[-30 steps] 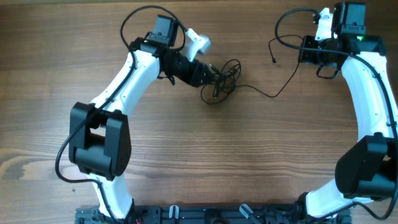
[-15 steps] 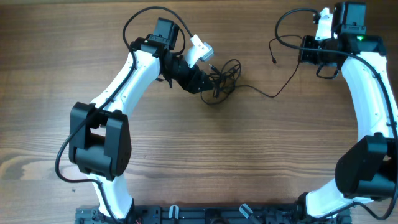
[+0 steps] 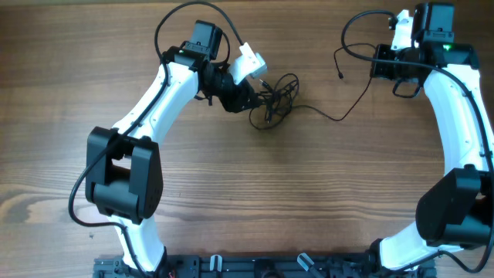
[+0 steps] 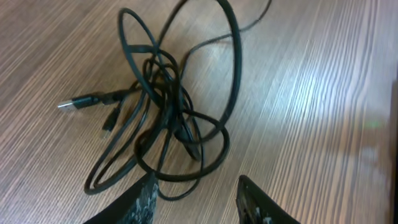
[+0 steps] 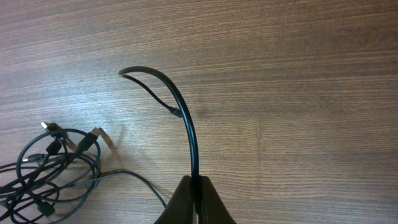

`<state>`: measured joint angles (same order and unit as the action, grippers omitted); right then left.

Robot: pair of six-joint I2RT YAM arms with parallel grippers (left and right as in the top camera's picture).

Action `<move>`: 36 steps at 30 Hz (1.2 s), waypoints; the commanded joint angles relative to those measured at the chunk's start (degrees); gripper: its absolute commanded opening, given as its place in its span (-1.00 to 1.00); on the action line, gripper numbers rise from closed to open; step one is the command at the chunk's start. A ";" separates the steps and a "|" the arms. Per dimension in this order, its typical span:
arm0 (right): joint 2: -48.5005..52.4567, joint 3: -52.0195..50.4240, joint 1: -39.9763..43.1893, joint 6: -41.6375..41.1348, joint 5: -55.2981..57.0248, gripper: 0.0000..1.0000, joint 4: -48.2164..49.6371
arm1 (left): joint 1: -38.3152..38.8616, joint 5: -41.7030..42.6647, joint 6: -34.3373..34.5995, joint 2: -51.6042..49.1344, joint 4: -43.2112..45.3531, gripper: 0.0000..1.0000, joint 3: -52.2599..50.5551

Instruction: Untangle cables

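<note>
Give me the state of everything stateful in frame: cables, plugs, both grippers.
tangle, knotted, lying on the table
USB plug, free, flat on the table at the tangle's edge
held cable, pinched at one point, arcing off the table, trailing back to the tangle
left gripper, open at the tangle's near edge, nothing gripped
right gripper, shut on the held cable

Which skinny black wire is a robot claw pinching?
The lone thin black cable arching from the shut right gripper; the other cables lie knotted in a pile on the wooden table.
</note>
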<state>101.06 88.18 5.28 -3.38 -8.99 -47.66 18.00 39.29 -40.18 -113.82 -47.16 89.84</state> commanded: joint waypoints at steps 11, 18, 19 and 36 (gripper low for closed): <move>0.83 -0.55 -0.24 0.96 -1.40 -0.91 -2.67 | 0.28 3.32 -13.66 -0.13 1.16 -0.17 0.15; 0.83 -0.55 -0.24 1.86 -3.13 -0.91 -3.26 | 0.26 3.56 -16.65 -0.28 3.13 -0.17 0.15; 0.83 -0.55 -0.24 1.88 -3.45 -0.91 -3.23 | 0.28 3.63 -16.65 -0.33 3.28 -0.17 0.15; 0.83 -0.48 -0.24 1.79 -5.40 -0.91 -3.32 | 0.90 7.17 -18.14 -4.33 4.33 -0.47 0.15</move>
<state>101.06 88.18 5.28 -2.26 -12.93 -50.85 18.50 44.80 -56.99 -117.45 -43.03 89.84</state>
